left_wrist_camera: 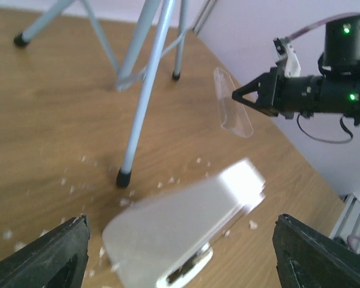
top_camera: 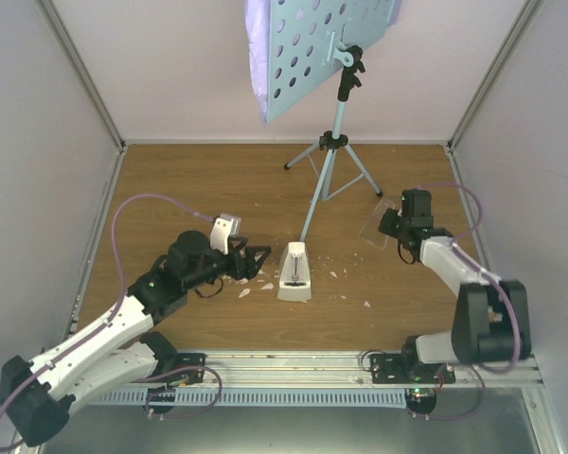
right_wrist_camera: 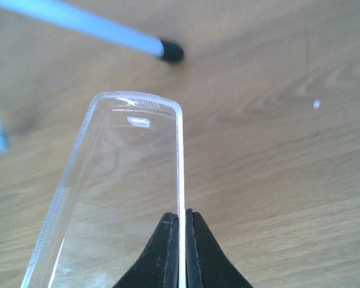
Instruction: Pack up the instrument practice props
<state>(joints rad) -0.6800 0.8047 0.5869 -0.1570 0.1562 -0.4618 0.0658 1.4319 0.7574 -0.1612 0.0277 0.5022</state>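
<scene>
Right gripper (right_wrist_camera: pixel 180 216), reached forward, pinches clear cover (right_wrist_camera: pixel 117 192).

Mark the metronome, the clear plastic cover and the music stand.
metronome (top_camera: pixel 294 272), top view, middle of its body.
clear plastic cover (right_wrist_camera: pixel 120 198), right wrist view, middle of its panel.
music stand (top_camera: pixel 314 59), top view, perforated desk.

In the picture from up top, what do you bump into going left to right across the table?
Left tool, open → white metronome → clear plastic cover, pinched in the right tool.
</scene>
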